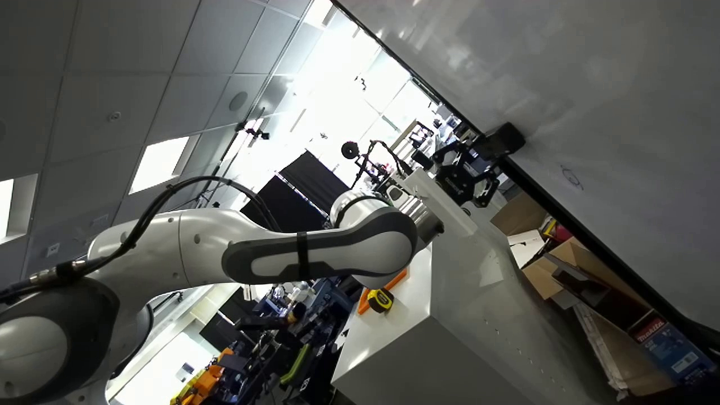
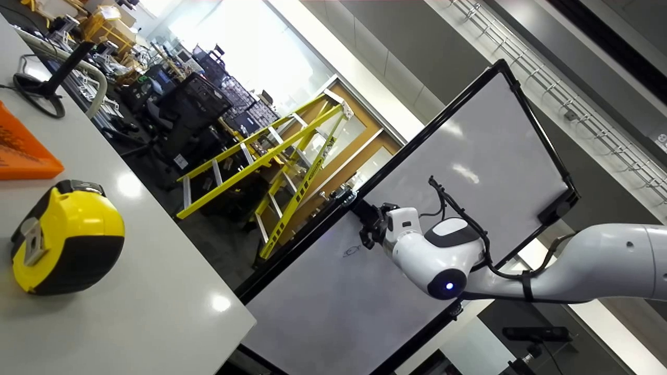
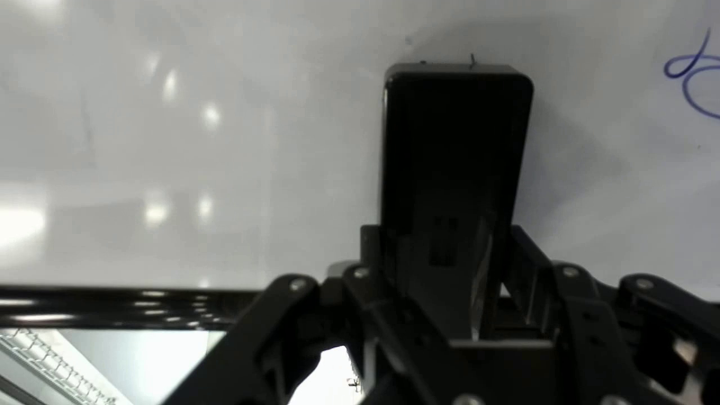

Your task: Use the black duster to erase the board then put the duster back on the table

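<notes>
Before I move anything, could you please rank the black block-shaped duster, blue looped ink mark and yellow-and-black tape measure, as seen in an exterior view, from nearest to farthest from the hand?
1. Black duster: gripped in the hand.
2. Blue ink mark: on the glossy white-grey board, beside the duster.
3. Tape measure: on the white flat-topped table.

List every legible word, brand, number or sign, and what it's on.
"Makita": on the blue box, in an exterior view.
Too small or blurred to read: that box's white label, markings on the yellow stepladder and tape measure.
Whiteboard: pen scribble, no readable word.
</notes>
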Available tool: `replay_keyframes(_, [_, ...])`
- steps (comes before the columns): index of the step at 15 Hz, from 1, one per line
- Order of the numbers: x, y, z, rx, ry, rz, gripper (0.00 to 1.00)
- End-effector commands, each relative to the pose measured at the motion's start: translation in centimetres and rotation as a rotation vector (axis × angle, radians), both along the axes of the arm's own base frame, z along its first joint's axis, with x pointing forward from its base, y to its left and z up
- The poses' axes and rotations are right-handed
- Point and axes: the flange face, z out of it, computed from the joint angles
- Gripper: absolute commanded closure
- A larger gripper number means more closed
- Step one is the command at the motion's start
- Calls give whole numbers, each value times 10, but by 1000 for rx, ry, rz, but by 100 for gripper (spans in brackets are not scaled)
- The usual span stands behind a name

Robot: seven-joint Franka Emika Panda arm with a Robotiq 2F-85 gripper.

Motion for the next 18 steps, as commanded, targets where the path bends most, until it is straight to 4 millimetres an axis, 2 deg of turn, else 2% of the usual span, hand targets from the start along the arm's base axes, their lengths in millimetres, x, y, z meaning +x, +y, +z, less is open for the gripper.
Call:
replay_keyframes(1, [6, 12, 0, -67, -60, -11, 71])
replay_keyframes(5, [5, 8, -13, -128, -102, -49, 71])
replay_keyframes(10, [-5, -10, -34, -148, -88, -90, 71])
replay_keyframes(14, [-14, -23, -46, -59, -12, -85, 71])
replay_keyframes(18, [-18, -31, -50, 34, 52, -74, 71])
